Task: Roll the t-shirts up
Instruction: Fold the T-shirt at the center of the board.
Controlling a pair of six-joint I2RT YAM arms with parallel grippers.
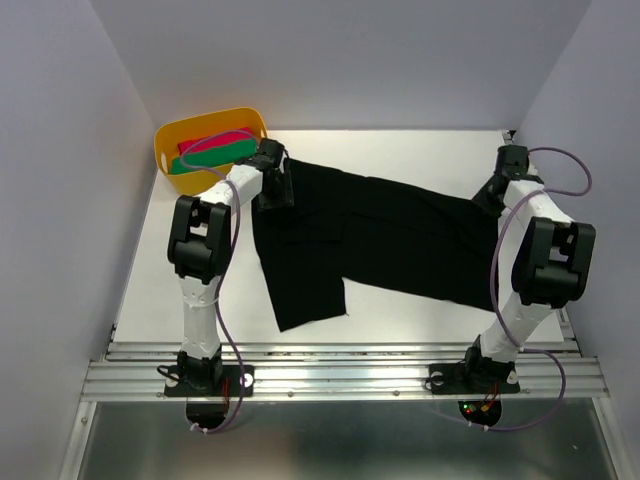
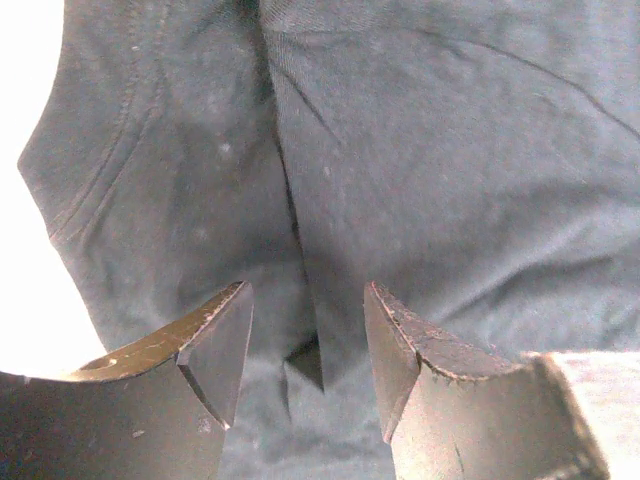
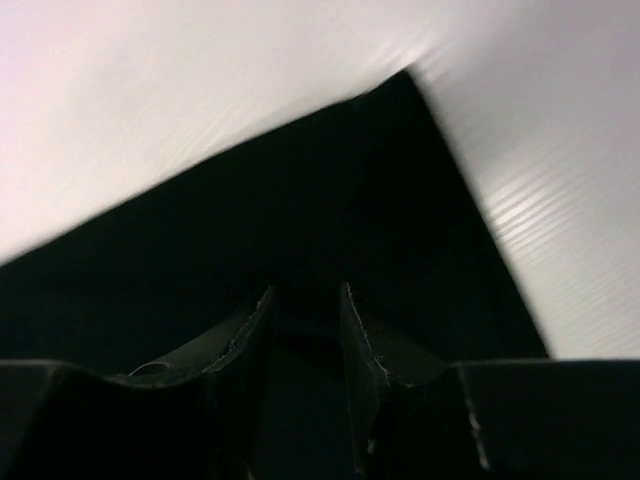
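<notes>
**Straightening the black tee before the roll, here's our thinking**

So the plain black soft-cloth t-shirt (image 1: pixel 400 235) lies spread across the white table (image 1: pixel 420 315). It runs from the far left, by the yellow plastic tub (image 1: pixel 165 140), over to the far right edge. One flap sticks out toward the near side on the left, and there are creases all over. We reckon we're at the straightening stage, with no roll begun yet.

The left tool (image 2: pixel 305 290) is at the shirt's far-left corner with its jaws spread. Cloth lies under them, and a small ridge pokes up in the gap. The right tool (image 3: pixel 305 292) sits over the far-right corner with its jaws standing narrow. It's too dark in there to tell whether any cloth is caught between them.

What we think matters:

- Get a real pinch on both ends, through every layer, before any pull.
- Tension evenly left and right, low over the table, so the creases go out instead of bunching.
- Keep the left end off the tub rim.
- That near flap probably needs folding in, or the roll comes out lopsided.
</notes>
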